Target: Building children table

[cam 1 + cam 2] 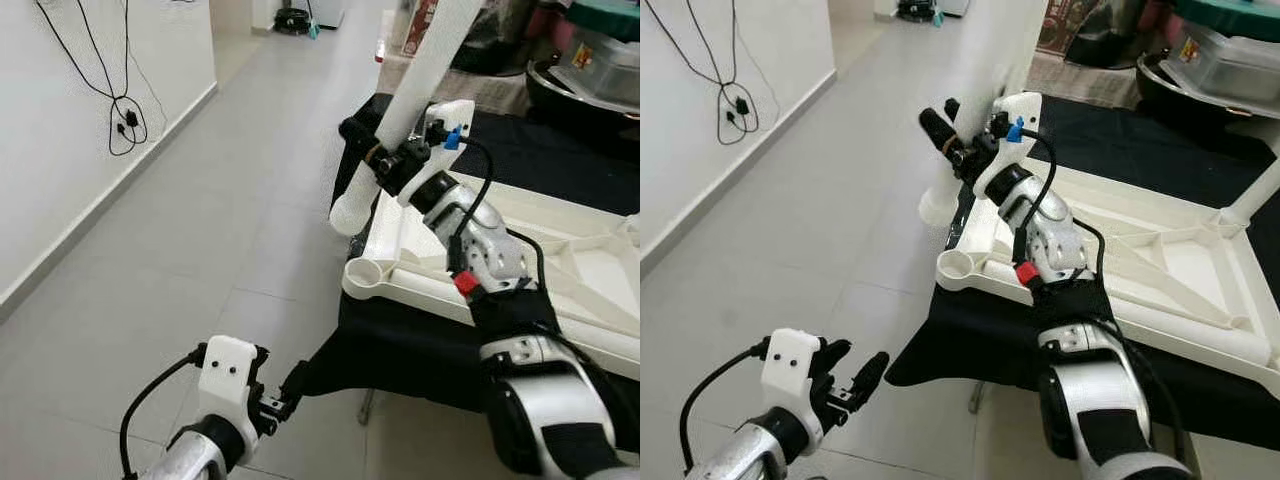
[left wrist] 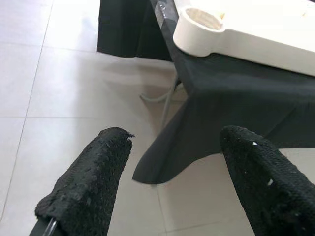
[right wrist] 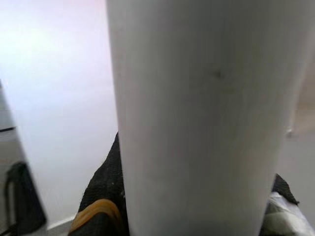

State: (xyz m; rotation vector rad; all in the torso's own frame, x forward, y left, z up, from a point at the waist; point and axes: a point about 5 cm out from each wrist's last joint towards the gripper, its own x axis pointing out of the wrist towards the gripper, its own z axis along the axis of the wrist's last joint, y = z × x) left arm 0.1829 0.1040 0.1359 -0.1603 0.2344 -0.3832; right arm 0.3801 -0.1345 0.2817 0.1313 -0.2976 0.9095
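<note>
Open floor (image 1: 240,200) beside tabletop (image 1: 560,290) edge

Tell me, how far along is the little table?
Done: one white leg stands in the upturned white plastic tabletop. In hand: the right gripper clamps a white tubular leg, tilted above the empty round corner socket. Left: seating it. The left gripper hangs open.

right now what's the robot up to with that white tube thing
It is putting together a small white plastic table. The tabletop lies upside down on a black-draped surface, with an empty round leg socket at its near corner. The right gripper is shut on a white table leg, held tilted beside that corner, its lower end off the edge, not yet in the socket. The left gripper hangs open, beside the black-draped surface.
</note>
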